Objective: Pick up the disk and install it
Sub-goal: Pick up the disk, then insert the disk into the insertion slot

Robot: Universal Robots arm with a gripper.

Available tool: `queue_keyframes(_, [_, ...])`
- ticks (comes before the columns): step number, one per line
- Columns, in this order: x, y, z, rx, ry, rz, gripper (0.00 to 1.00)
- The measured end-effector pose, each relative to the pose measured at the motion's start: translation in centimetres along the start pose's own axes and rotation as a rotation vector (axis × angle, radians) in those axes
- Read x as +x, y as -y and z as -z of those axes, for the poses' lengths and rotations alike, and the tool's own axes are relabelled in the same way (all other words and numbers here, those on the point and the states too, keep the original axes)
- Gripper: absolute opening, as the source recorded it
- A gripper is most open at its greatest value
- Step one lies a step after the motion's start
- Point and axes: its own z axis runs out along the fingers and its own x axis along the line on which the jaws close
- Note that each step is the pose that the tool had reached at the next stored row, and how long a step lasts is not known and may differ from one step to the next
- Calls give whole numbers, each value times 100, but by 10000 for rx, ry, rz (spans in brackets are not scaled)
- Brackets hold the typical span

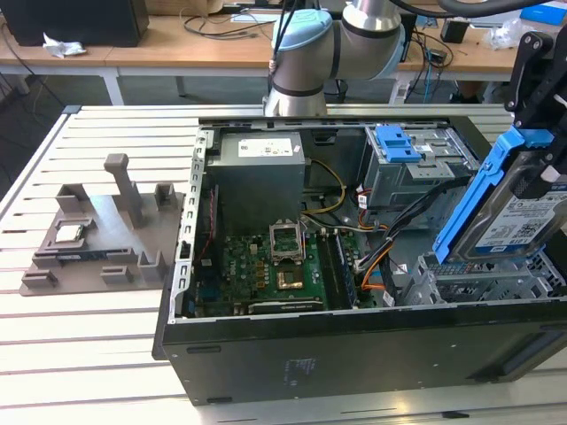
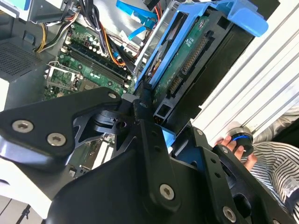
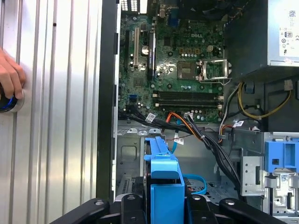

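Disk [image 1: 518, 221], a flat silver hard drive with a white-and-blue label in a bright blue plastic caddy, hangs tilted over the grey metal cage [image 1: 483, 279] at the exterior view's right end of the open black computer case [image 1: 354, 354]. The black hand [image 1: 542, 166] is clenched on its upper end. The case stands on the white slatted table [image 1: 89, 354].
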Motion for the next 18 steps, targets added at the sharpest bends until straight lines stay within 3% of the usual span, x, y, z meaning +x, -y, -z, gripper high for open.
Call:
queue_keyframes(8, [1, 11, -19, 2, 43, 1, 37])
queue_keyframes(13, [3, -5, -112, 1, 35, -25, 37])
queue_keyframes(18, [3, -6, -154, 2, 32, -48, 37])
